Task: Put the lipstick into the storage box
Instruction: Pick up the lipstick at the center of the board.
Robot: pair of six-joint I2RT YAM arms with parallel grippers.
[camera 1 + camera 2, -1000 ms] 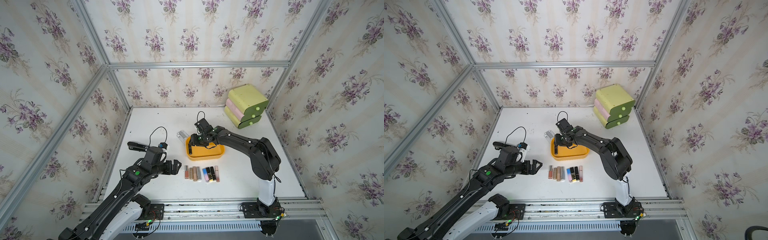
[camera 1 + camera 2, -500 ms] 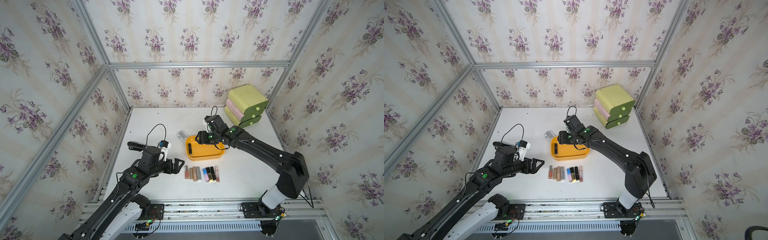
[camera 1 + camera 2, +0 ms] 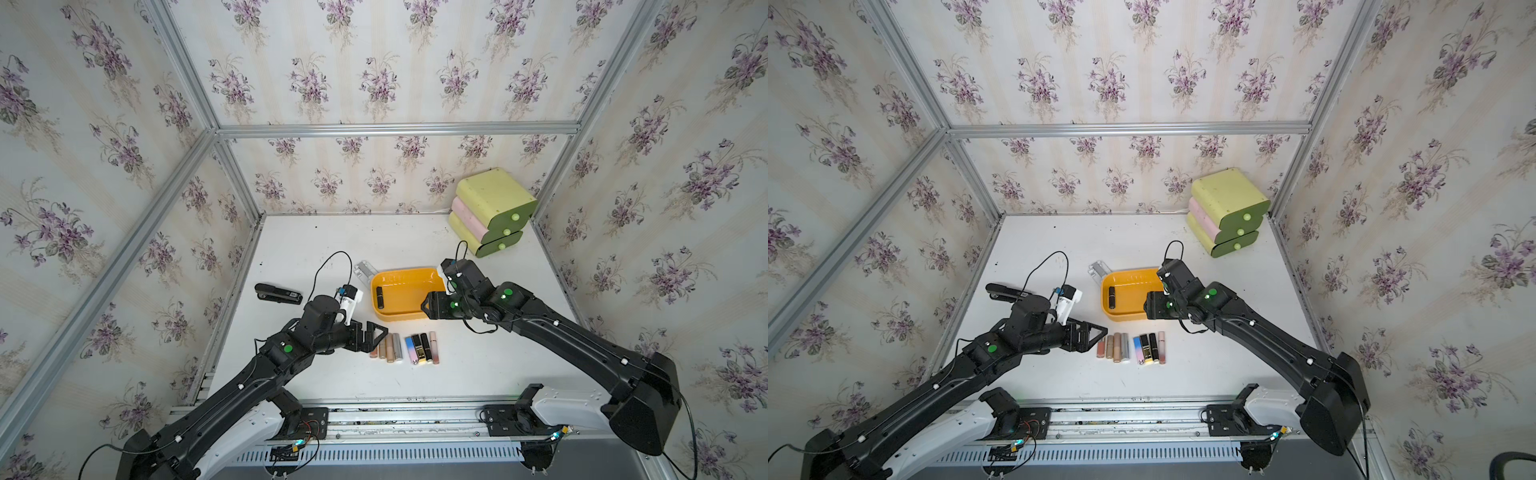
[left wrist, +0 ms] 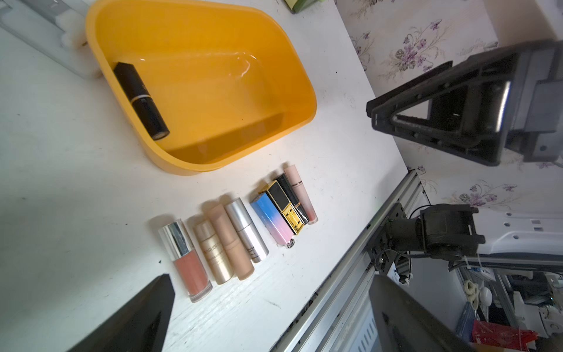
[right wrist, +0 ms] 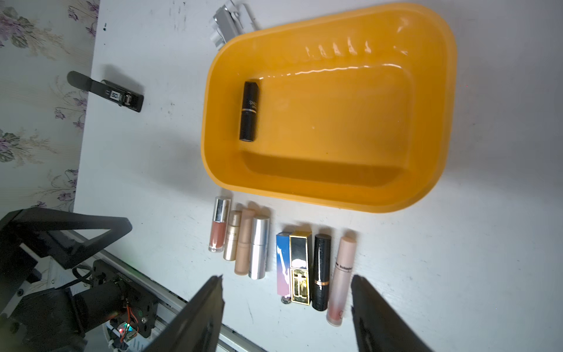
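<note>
In a top view, 8 lipsticks [image 3: 403,348] lie in a row on the white surface [image 3: 469,365], lower centre of the frame. Just left of them the left tool [image 3: 381,335] hangs spread wide, empty. Above the row, the right tool [image 3: 424,305] hovers at the right end of the storage box [image 3: 409,318], jaws parted, grasping nothing. 1 black lipstick [image 3: 379,297] lies inside the box, along its left wall.

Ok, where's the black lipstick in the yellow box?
In both top views the black lipstick lies flat inside the storage box, along its left end wall, nearest the clear case.
</note>
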